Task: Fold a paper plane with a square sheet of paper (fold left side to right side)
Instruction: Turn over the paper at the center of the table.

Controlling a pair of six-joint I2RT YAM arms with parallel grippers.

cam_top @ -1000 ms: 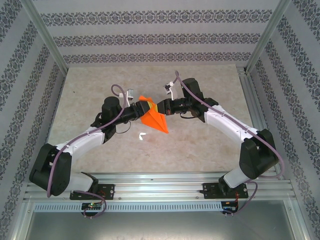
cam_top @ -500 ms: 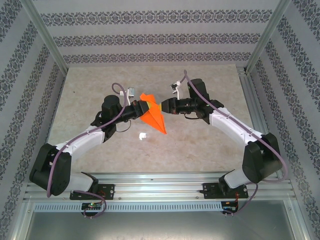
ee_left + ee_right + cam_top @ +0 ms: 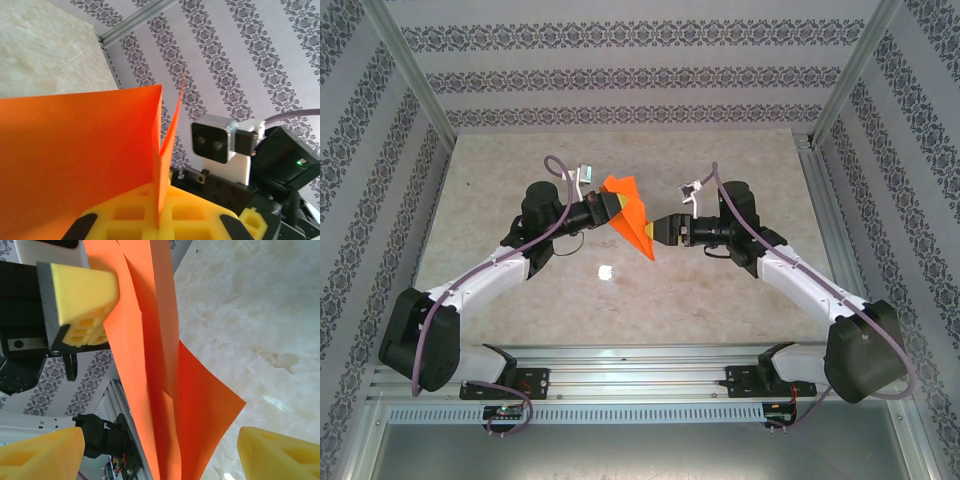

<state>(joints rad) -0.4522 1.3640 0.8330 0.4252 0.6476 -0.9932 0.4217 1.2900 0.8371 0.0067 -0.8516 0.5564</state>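
I judge folding largely done: the slim, creased bright orange paper plane (image 3: 631, 214) hangs above the table's (image 3: 740, 300) middle, clamped in my left gripper (image 3: 604, 207), with my right gripper (image 3: 660, 231) spread open beside it.

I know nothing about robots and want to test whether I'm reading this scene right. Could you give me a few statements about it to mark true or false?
1. The left jaws are shut on the orange paper. True.
2. The right jaws are clamped on the paper too. False: they stand wide open, with the paper's pointed end passing between them.
3. The paper lies flat and unfolded on the table. False: it is creased into a pointed shape and held up off the table.
4. A small white spot sits on the table, nearer the arm bases than the paper. True.
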